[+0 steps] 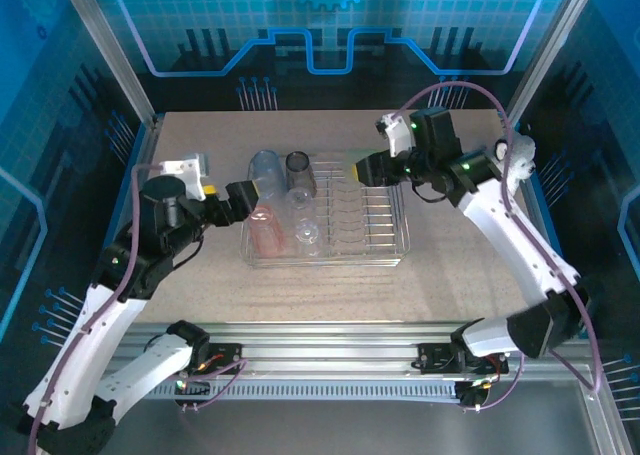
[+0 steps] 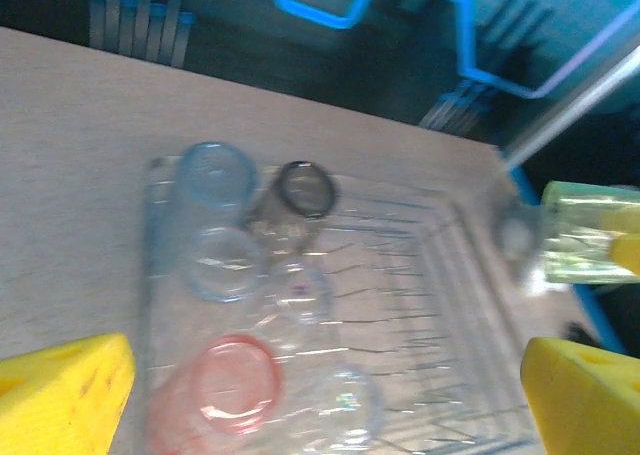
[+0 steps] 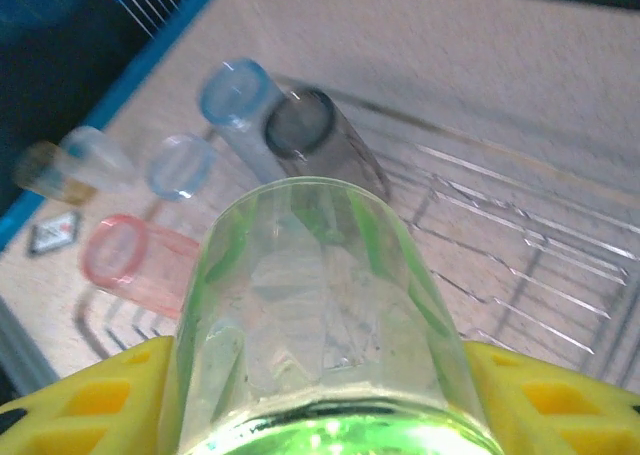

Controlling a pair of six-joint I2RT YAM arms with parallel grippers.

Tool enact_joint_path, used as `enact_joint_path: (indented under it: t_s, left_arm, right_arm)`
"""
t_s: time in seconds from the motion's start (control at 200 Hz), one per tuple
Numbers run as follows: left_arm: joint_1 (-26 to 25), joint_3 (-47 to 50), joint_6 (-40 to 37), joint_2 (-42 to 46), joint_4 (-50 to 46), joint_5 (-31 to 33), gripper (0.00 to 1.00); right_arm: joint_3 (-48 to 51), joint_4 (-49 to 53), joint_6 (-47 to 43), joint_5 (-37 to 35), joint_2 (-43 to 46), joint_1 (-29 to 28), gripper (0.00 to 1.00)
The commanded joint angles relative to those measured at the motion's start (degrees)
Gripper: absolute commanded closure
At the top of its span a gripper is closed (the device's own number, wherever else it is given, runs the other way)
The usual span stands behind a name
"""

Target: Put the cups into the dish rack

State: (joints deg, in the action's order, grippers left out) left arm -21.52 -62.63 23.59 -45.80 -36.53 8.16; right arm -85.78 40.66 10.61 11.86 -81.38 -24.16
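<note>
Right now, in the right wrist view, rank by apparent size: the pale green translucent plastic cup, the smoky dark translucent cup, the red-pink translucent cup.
Largest: pale green cup, though it is nearest the camera.
Next: smoky dark cup and red-pink cup, about alike, unranked.

cups [image 1: 268, 225] crowd the dish rack's [image 1: 325, 262] left half; the right half over the divider loops [image 1: 352, 211] lies open, save a pale green cup [image 3: 320, 305] hanging above.

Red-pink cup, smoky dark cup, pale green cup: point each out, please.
red-pink cup [image 2: 235, 383], left wrist view, round end facing the camera.
smoky dark cup [image 3: 342, 157], right wrist view, side wall.
pale green cup [image 3: 320, 305], right wrist view, side wall.
</note>
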Motion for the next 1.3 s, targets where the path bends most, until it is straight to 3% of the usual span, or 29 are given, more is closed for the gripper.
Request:
enact_joint_path:
  t_s: [0.0, 0.28, 0.545, 0.815, 1.001, 1.296]
  left_arm:
    - [0.4, 3.3, -2.5, 0.4, -7.7, 8.3, 0.01]
    - [0.3, 7.0, -3.9, 1.2, -2.6, 5.7, 0.01]
    - [0.4, 5.5, -6.2, -2.4, -3.2, 8.4, 0.01]
    - [0.6, 6.0, -7.6, -3.6, -2.1, 9.1, 0.01]
    - [0.6, 5.8, -7.6, -4.8, -2.1, 9.1, 0.01]
    - [0.7, 9.9, -0.1, -2.2, 0.3, 10.0, 0.01]
  right_arm:
    - [-4.1, 7.6, -4.8, -4.3, -5.4, 0.9, 0.72]
    - [-12.5, 13.2, -10.3, -16.0, -19.8, 1.8, 0.75]
    - [-18.8, 15.8, -13.6, -21.8, -30.9, 2.9, 0.76]
    - [-19.5, 15.6, -19.5, -24.1, -36.5, 2.7, 0.76]
    - [-19.6, 14.8, -24.1, -27.1, -39.1, 2.0, 0.61]
    - [-18.8, 12.9, -29.6, -27.5, -42.0, 0.9, 0.49]
